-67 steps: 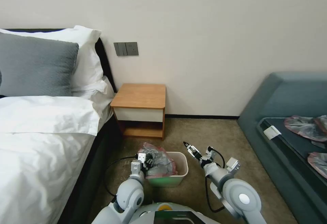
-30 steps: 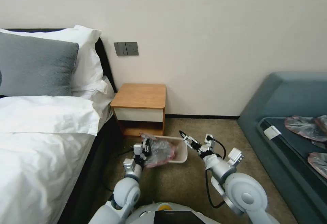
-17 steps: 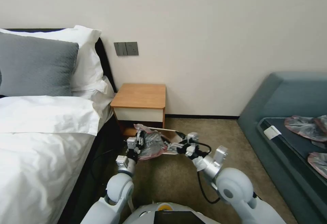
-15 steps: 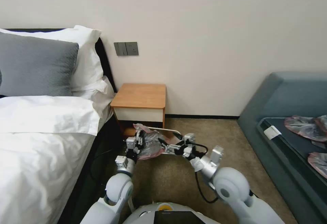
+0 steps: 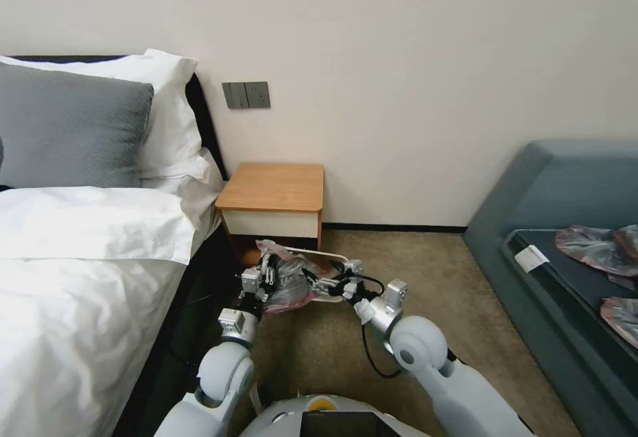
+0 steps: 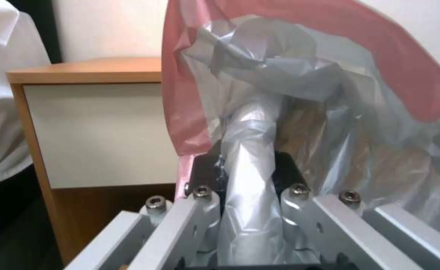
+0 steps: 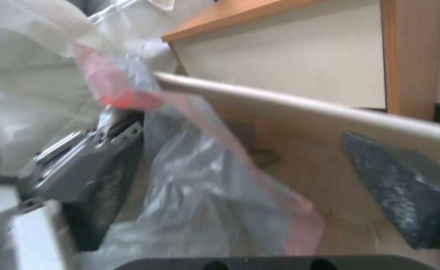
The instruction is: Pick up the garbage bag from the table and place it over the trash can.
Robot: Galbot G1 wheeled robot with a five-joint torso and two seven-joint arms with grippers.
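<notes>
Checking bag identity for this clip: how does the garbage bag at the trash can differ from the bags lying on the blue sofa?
The garbage bag is bunched up and pinched by the left gripper at the trash can; the sofa bags lie spread flat, with no gripper on them. The garbage bag sits low by the table; the sofa bags rest on the sofa seat at the robot's right. Both are grey plastic with pink-red rims.
</notes>
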